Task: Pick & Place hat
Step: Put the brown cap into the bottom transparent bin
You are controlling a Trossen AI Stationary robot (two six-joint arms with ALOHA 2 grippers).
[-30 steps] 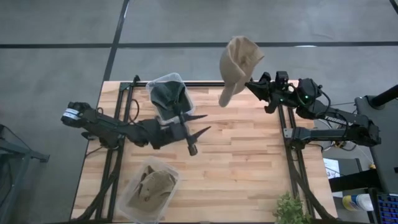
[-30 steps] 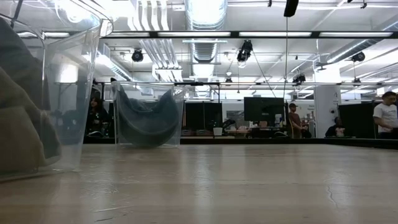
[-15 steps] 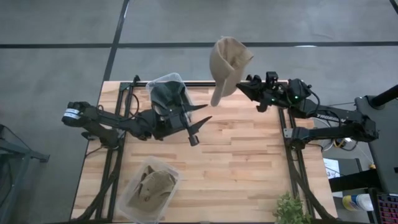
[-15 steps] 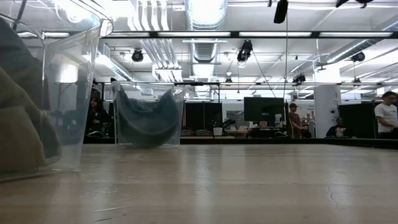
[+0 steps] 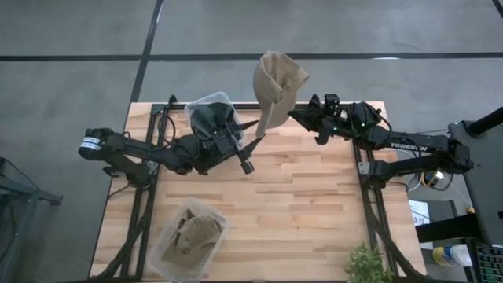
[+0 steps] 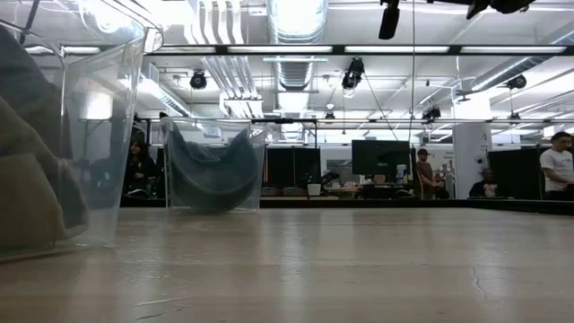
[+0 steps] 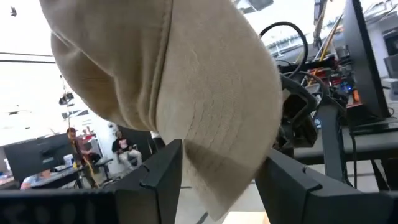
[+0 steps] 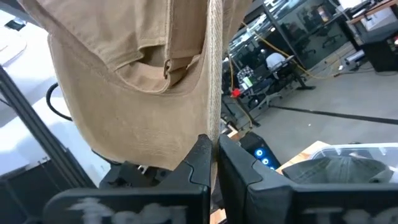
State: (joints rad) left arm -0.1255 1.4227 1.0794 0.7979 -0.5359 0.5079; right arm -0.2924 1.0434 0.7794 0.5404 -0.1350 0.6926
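A: Change since last check? The tan hat (image 5: 277, 85) and the right gripper (image 5: 291, 115) have shifted further left over the table's (image 5: 306, 204) far edge, twd the left arm. The left gripper (image 5: 250, 154) has pulled in closer to the bin w/ the dark hat (image 5: 212, 119).

B: Right gripper state?

A: Fingers (image 8: 200, 163) pinched tight on the hat's fabric edge; hat hangs in the air, held up off the table, brim pointing down. Confirmed in right wrist view.

B: Left gripper?

A: Part open, holding nothing. Left wrist view shows the tan hat (image 7: 180, 87) hanging betw. and above its two fingers (image 7: 163, 174), not touching as far as I can tell.

B: Bins?

A: Two clear bins. Far one holds a dark hat (image 6: 212, 170), just beside the left gripper. Near bin (image 5: 189, 240) at the table's front-left holds another tan cap, well apart from both arms.

B: Room?

A: People (image 6: 558, 170) standing in the background, low view. Plant (image 5: 367, 266) at the front-right edge.
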